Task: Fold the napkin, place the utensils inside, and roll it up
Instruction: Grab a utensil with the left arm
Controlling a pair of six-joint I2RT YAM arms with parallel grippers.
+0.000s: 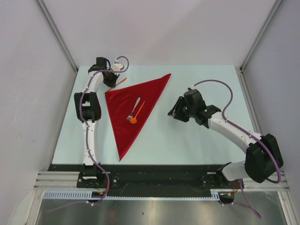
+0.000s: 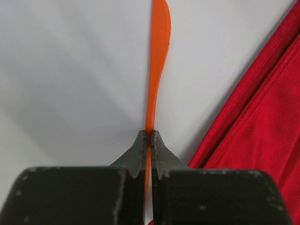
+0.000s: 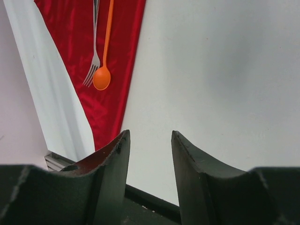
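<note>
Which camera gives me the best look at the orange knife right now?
Left wrist: the knife runs up mid-frame, pinched in the left gripper. Top external shows only an orange sliver of it beside that gripper; right wrist misses it.

Arms, overhead: left arm (image 1: pixel 89 138) at 9 o'clock, right arm (image 1: pixel 231 129) at 4 o'clock. White links, black joint housings, purple cable (image 1: pixel 216 81) looped along each. The right gripper (image 3: pixel 150 139) has dark grey, wedge-shaped fingers.
</note>
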